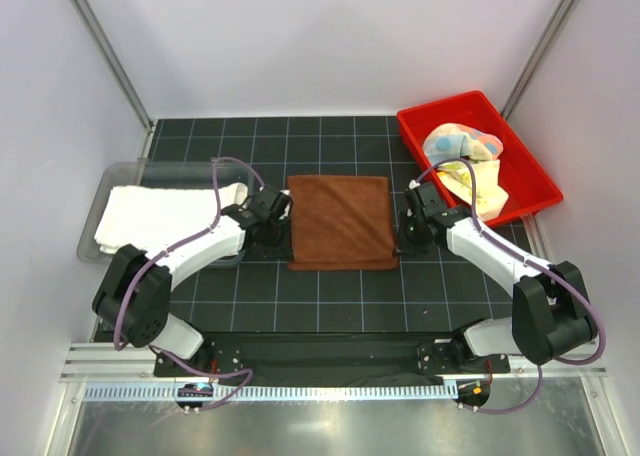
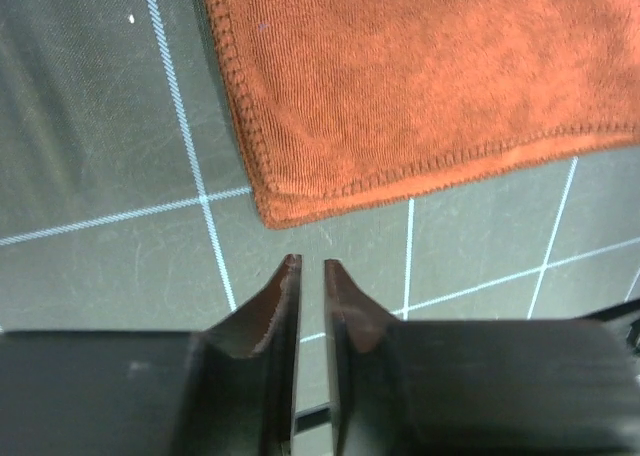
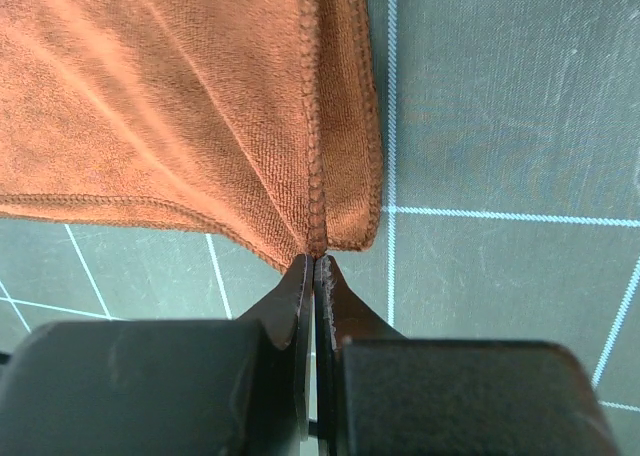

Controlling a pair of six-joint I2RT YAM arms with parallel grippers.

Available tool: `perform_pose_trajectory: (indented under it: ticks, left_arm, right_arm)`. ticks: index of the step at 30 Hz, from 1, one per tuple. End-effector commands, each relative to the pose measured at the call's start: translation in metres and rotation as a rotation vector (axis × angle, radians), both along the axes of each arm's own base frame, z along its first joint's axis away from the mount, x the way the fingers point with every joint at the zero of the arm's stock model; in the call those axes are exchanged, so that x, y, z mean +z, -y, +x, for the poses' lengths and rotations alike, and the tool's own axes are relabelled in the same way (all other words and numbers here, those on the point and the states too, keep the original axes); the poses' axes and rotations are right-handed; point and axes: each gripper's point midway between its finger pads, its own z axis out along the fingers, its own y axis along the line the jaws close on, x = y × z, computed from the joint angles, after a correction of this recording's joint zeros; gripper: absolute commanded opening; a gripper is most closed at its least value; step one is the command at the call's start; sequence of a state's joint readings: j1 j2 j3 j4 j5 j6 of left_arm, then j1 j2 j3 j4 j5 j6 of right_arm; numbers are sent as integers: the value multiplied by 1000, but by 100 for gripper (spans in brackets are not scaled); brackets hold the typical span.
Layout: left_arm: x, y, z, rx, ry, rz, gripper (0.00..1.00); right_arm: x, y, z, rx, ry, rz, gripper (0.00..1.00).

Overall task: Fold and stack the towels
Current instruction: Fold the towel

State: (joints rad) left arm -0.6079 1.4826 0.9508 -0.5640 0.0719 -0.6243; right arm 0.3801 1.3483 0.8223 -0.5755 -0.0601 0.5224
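A brown towel lies folded flat on the black grid mat, between my two grippers. My left gripper sits at its left edge; in the left wrist view the gripper has its jaws a narrow gap apart, nothing between them, just short of the towel's corner. My right gripper is at the towel's right edge; in the right wrist view the gripper is shut on the stitched hem at a corner. A cream-white towel lies at the left. Pastel and yellow towels lie at the right.
The cream-white towel rests in a clear plastic tray at the mat's left edge. The pastel and yellow towels are bunched in a red bin at the back right. White walls enclose the mat on three sides.
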Motion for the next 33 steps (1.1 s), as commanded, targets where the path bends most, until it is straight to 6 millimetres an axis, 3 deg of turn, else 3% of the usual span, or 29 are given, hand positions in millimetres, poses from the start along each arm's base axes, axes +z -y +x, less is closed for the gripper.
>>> perform_pose_trajectory:
  ticks: [1, 16, 33]
  left_arm:
    - [-2, 8, 15, 10, 54, -14, 20]
    - [-41, 2, 25, 62, 57, 41, 33]
    - [-36, 5, 34, 76, 81, 33, 29]
  right_arm:
    - [8, -10, 10, 4, 44, 47, 1]
    - [3, -12, 12, 12, 40, 48, 1]
    - [-1, -9, 12, 15, 31, 30, 1]
